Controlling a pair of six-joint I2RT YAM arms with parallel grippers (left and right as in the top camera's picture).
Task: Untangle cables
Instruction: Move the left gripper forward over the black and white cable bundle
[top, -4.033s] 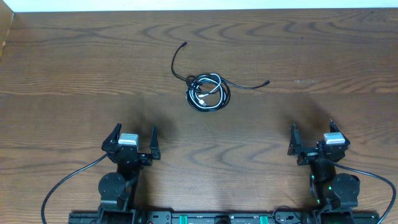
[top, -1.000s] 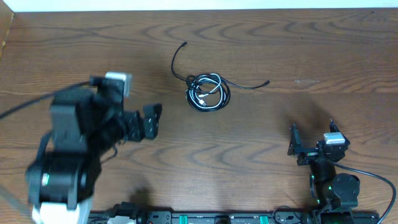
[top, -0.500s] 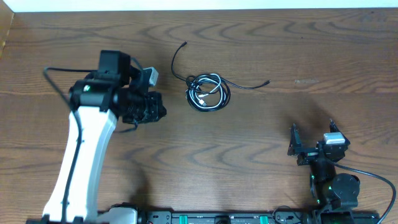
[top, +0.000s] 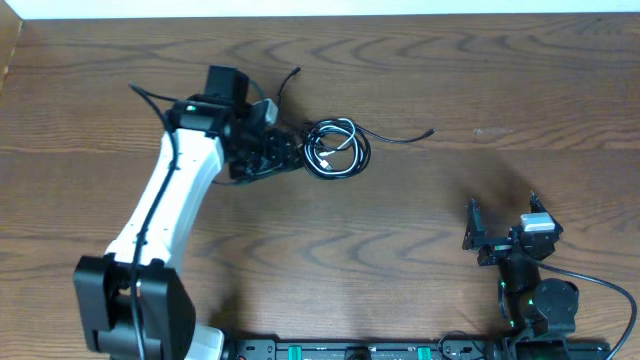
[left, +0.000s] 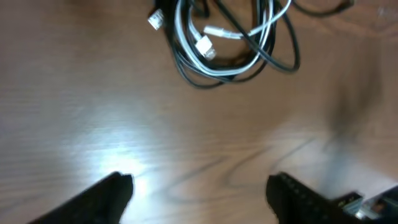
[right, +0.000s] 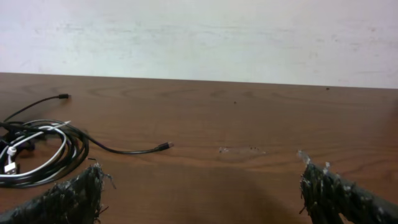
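Wooden table — cables just beyond left claw

You're working at a robot lab bench: a wood-grain table, a plain white wall beyond its far edge, and a black equipment rail with green lights along its near edge.

free: bare worktop right of and nearside of cables | blocked: left claw and arm crowd coil's left flank | right claw well apart
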